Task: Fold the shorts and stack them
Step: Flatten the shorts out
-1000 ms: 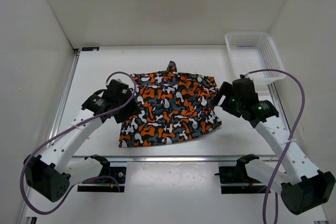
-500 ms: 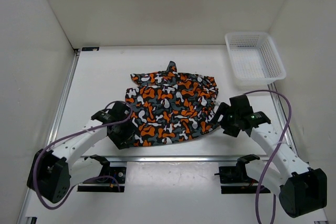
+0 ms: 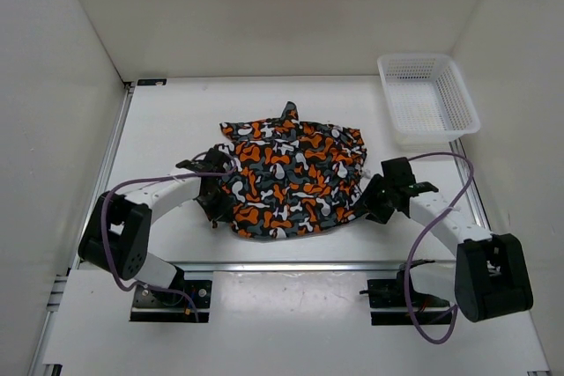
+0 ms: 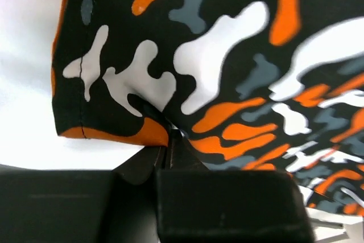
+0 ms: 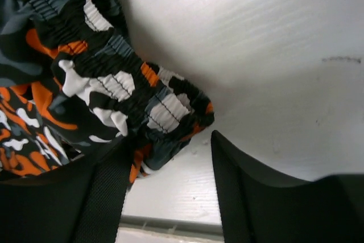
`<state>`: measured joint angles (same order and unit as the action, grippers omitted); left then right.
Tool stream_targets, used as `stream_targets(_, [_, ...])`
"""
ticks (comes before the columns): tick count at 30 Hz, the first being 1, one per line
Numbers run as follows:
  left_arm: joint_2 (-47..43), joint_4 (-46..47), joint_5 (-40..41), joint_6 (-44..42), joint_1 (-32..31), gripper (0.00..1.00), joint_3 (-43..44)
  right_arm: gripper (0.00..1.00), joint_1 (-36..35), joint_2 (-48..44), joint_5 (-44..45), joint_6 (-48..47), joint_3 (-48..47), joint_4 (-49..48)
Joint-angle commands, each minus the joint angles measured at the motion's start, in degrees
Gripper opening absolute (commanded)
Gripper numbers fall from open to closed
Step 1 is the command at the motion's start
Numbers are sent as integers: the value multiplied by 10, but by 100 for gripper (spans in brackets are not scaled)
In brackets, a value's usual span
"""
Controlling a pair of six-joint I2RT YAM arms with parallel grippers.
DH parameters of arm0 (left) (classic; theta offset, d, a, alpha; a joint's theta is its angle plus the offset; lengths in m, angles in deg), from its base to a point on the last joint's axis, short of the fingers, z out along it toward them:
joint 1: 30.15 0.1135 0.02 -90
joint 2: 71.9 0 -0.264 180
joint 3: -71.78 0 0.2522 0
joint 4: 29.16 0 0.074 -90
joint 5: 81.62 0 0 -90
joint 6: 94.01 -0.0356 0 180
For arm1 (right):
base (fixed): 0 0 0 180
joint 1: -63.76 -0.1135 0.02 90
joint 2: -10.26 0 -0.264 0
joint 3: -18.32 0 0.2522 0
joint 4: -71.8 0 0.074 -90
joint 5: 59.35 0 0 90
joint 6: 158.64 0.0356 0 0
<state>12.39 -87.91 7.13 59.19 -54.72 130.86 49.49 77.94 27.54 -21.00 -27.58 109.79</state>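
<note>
Top view, showing the shorts (image 3: 291, 178) lying rumpled on the table (image 3: 167, 129), filling the span between the left gripper (image 3: 218, 200) and the right gripper (image 3: 366, 206) and touching both. Running lengthwise from one gripper across to the other, with the long axis crossing the table side to side. Pointing the elastic waistband (image 5: 122, 92) toward the right gripper and a stitched leg hem (image 4: 114, 133) toward the left gripper. Poking a small dark flap (image 3: 286, 112) out at the edge farthest from both grippers. Also showing a white mesh basket (image 3: 427, 99) well beyond the right gripper, off to its outer side and apart from the cloth.

Left wrist view, showing the left gripper clenched on the shorts: pinching a pucker of cloth just behind the orange-edged hem corner, jaws pressed together. Spreading the camouflage print away ahead of the jaws and off to their right, with bare table showing to their left.

Right wrist view, showing the right gripper closing, jaws still partly open. Resting the gathered end of the waistband in the gap, up against one finger (image 5: 105, 197) and apart from the other, gripping nothing. Trailing the rest of the cloth away ahead and to that same side.
</note>
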Motion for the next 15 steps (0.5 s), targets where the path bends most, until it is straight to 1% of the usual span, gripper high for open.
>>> stream_targets(1, [-12,11,16,-26,17,10,29,54,2,18,21,6,-6,-53])
stream_targets(2, [-18,6,21,-32,17,10,38,47,2,25,21,6,-15,-53])
stream_targets(3, [-24,0,21,-39,25,10,50,30,2,39,21,6,-20,-60])
stream_targets(5, [-30,-16,27,-48,33,10,68,12,2,52,16,1,-54,-53])
stream_targets(6, [-30,-45,34,-60,40,10,98,1,2,52,16,-4,-70,-25])
stream_targets(8, [-51,-84,81,-68,40,10,135,0,2,42,11,-21,-117,15])
stream_targets(9, [-51,-99,92,-81,40,10,169,0,2,35,19,-28,-129,52])
stream_targets(11, [-58,-132,113,-95,54,10,206,0,2,12,26,-39,-148,82])
stream_targets(12, [-46,-138,113,-110,54,10,243,0,2,4,26,-39,-159,101])
stream_targets(14, [-22,-143,119,-116,72,10,277,0,7,-1,33,-30,-159,108])
stream_targets(15, [11,-143,119,-124,72,10,312,0,7,-1,33,-23,-165,114])
